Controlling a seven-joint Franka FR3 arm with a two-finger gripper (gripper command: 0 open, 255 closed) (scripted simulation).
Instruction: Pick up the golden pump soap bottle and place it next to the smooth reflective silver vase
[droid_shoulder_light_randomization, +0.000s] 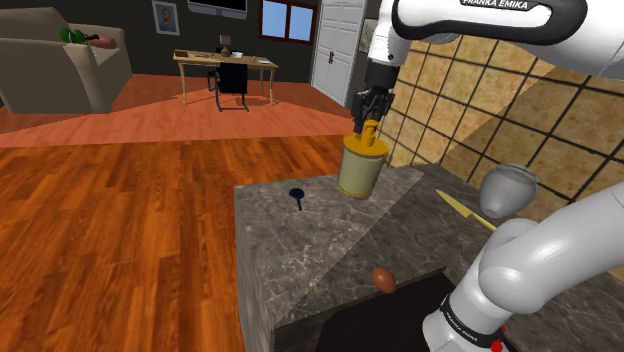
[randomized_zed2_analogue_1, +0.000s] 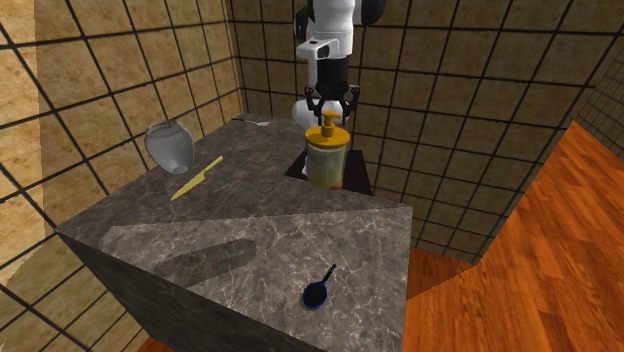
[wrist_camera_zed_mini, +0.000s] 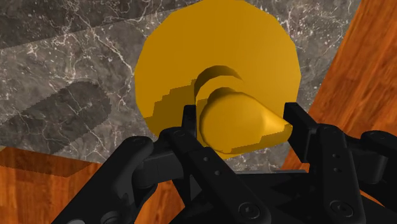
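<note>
The golden pump soap bottle (droid_shoulder_light_randomization: 359, 168) is a stout round jar with a pale, olive-gold body, a wide flat shoulder and a deeper orange-gold pump on a short neck. From above, in the wrist view, its top reads as a plain golden disc with the pump head rising from the middle and a pointed nozzle sticking out to one side. It sits upright over the far end of the grey marbled surface (droid_shoulder_light_randomization: 300, 250), close to the edge that drops to the wooden floor (droid_shoulder_light_randomization: 120, 220). I cannot tell whether its base is touching the stone.

The smooth reflective silver vase (droid_shoulder_light_randomization: 507, 190) is well apart from it, off to the shoulder view's right against the tiled wall. A yellow knife (droid_shoulder_light_randomization: 462, 208) lies just beside the vase.

The white arm (droid_shoulder_light_randomization: 470, 20) rises from the stand, arches high across the surface and turns its wrist straight down above the bottle. The black pincer (droid_shoulder_light_randomization: 370, 122) hangs vertically, its tips level with the pump. In the wrist view the two fingers (wrist_camera_zed_mini: 189, 122) stand on either side of the pump head, one pressed to its rounded back and the other against the nozzle tip, so the pincer is clamped on the pump.
</note>
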